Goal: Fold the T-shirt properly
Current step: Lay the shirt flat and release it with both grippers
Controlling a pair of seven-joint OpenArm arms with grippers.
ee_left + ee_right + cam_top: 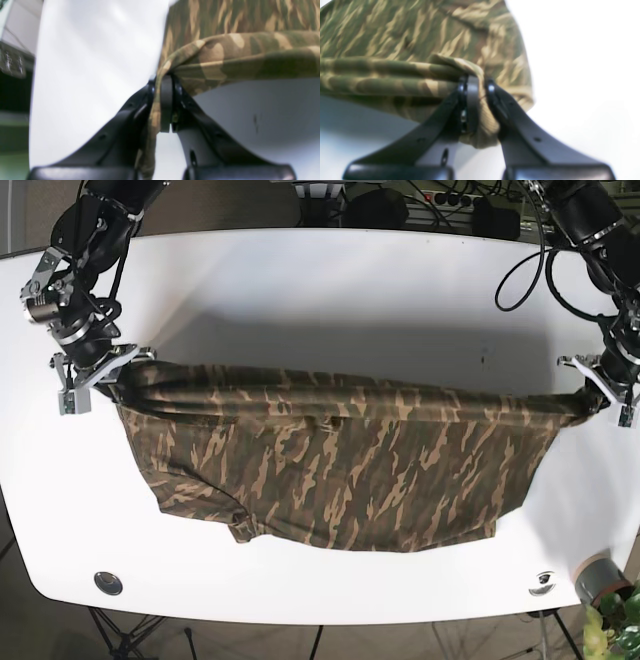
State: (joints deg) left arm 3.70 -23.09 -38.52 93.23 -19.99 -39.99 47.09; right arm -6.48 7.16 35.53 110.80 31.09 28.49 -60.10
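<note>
A camouflage T-shirt point(340, 455) hangs stretched between my two grippers above the white table point(330, 290), its lower part draping toward the near edge. My right gripper point(118, 372), on the left of the base view, is shut on one bunched end of the T-shirt point(480, 110). My left gripper point(590, 402), on the right of the base view, is shut on the other end of the T-shirt point(160, 105). In both wrist views the cloth is pinched between the black fingers point(472, 100) and runs off sideways as a taut fold.
A small grey pot with a plant point(605, 580) stands off the table's near right corner. Two round fittings point(107, 582) point(543, 583) sit near the front edge. Cables and a power strip point(455, 200) lie behind the far edge.
</note>
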